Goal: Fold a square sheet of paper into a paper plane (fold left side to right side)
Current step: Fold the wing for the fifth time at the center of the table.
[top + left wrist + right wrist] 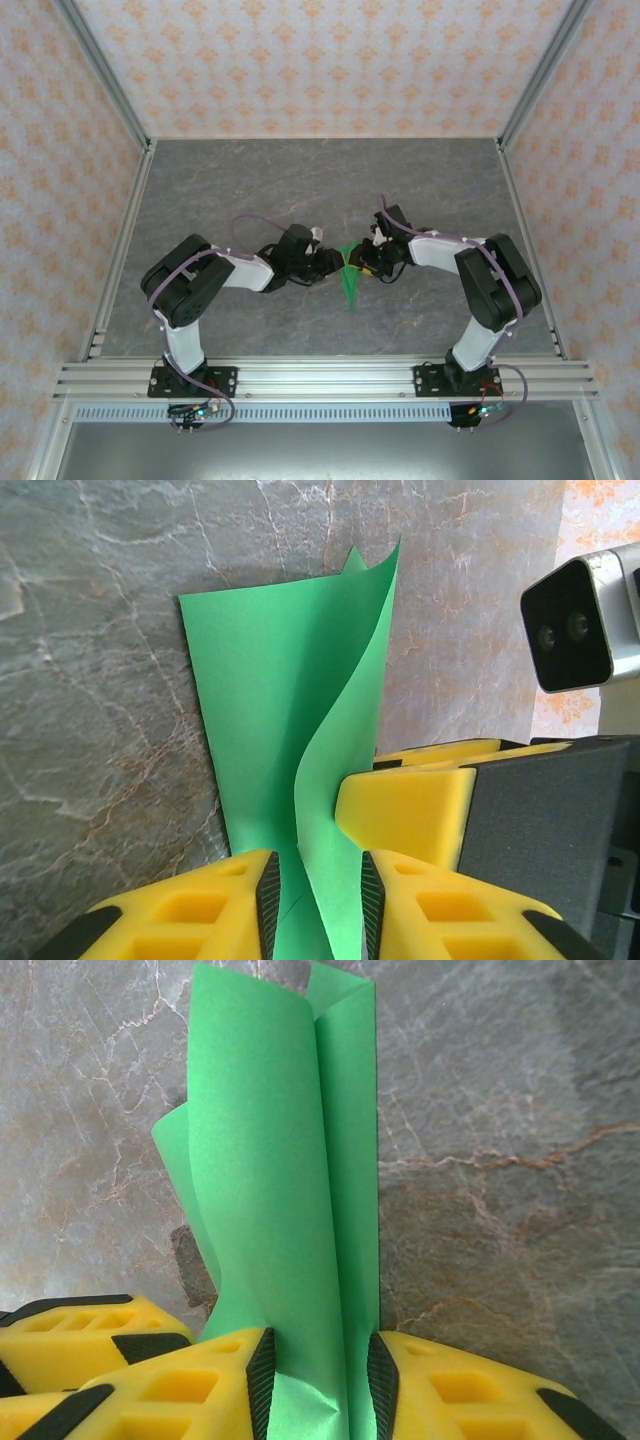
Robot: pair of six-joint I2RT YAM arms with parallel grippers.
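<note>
Left claw point(320, 910): its black pads stand on either side of the paper's lower end. They do not pinch it yet.
Paper point(349, 278): a narrow green shape at mid-surface, between the two claws and not yet gripped. Its layers are doubled over but loose, not flat.
Right claw point(320, 1390): part open around the paper, whose layers fill the gap between its pads.
Surface point(300, 180): grey marbled, with the arms reaching in from the near edge.
Step in hand: we judge this to be the left-over-right fold. The sheet is already doubled along its length, but the crease is not yet pressed.
Next move: we think it calls for lining up the free edges, laying the layers flat on the surface and running a crease along the fold. The thin paper may slip or buckle if either claw pulls.
Top view: we see both arms bent inward and nearly meeting at the paper, which looks like a small sliver pointing toward the near edge.
Left wrist view: we see one layer bowing in an S-curve, with a yellow finger of the right claw just beside it.
Right wrist view: we see a straight right edge and a rolled left layer, with the left claw's finger at lower left.
</note>
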